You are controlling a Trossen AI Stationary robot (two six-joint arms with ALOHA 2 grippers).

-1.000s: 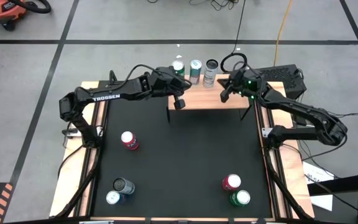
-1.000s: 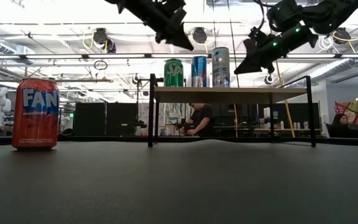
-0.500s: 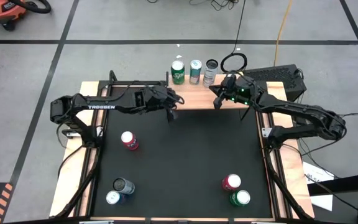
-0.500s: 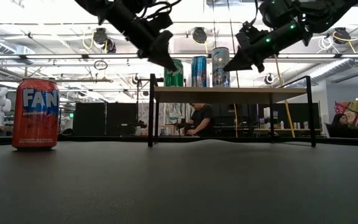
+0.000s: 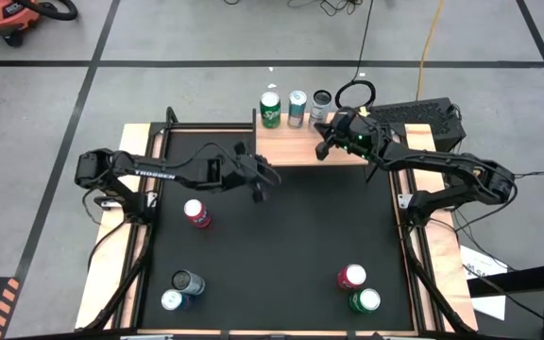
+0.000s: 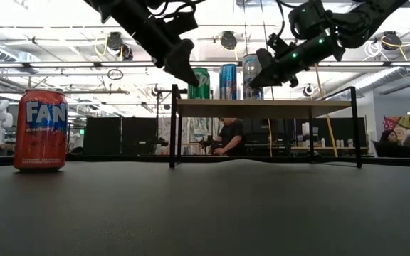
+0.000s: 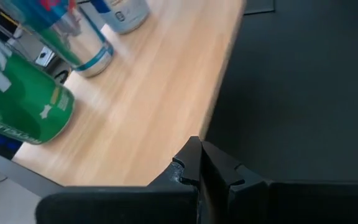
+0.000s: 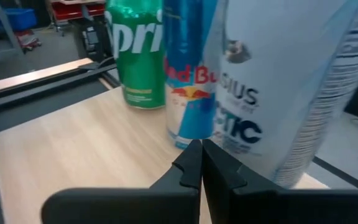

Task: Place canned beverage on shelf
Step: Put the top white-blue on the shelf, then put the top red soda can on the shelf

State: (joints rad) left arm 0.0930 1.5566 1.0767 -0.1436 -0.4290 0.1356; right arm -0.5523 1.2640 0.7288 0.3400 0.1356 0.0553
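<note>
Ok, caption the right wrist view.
Right claw, shut and empty, faces three cans standing on the shelf.

Grey floor [image 5: 206, 33] crossed by dark tape lines, an orange vacuum [image 5: 8, 17] in one corner; bright ceiling lights [image 6: 62, 14], and people [image 6: 228, 136] seated at distant desks.

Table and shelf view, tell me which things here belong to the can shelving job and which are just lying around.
Part of the job:
- shelf
- three cans on the shelf
- red Fanta can
- two cans at the near left
- red and green cans at the near right
- left gripper, shut
- right gripper, shut

Just lying about:
- orange vacuum
- yellow cable
</note>
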